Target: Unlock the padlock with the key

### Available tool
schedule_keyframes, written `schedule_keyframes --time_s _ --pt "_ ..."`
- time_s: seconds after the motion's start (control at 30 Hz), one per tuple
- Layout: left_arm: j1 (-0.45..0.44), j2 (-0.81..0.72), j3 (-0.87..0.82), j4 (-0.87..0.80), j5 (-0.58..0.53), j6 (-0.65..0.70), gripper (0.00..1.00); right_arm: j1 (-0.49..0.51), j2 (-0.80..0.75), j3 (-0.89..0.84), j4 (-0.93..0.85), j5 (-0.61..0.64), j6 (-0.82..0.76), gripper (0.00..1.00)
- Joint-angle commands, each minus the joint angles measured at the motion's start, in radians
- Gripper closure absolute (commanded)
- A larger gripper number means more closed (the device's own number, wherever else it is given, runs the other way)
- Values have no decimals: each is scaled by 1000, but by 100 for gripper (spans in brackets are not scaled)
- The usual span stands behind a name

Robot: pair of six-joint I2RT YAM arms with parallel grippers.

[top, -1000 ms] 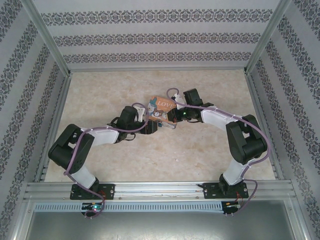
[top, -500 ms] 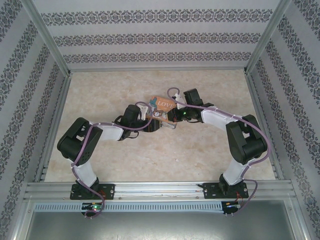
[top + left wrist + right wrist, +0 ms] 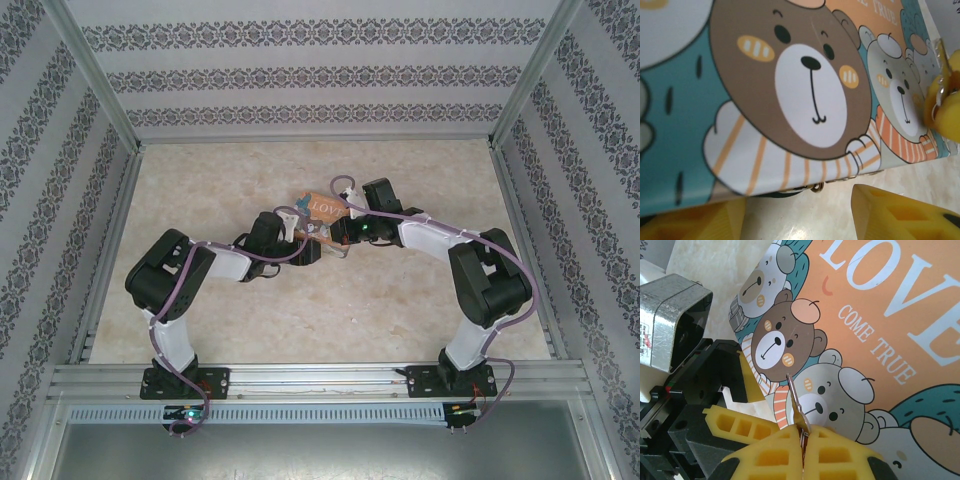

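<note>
Right wrist view: right tool point(image 3: 802, 437) pressed together, pinching 1 key point(image 3: 795, 400), blade aimed across the box point(image 3: 880, 340), presumably hunting the keyhole. Left tool point(image 3: 797, 212) is spread, straddling what looks like the 1 padlock point(image 3: 815, 188) (mostly tucked under the box edge), likely to steady it. 2 tools, 1 box.

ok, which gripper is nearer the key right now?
Right. The right gripper is shut on the key; the left gripper sits open at the edge of the LOVE box, apart from it.
</note>
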Motion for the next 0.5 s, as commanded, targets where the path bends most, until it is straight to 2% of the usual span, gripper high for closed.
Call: schedule_keyframes --time_s 0.0,0.47 --pt "-19 30 14 52 -17 -2 43 20 46 -11 -42 12 5 100" --pt "-56 30 14 73 -44 -27 48 30 50 -4 -35 19 11 100"
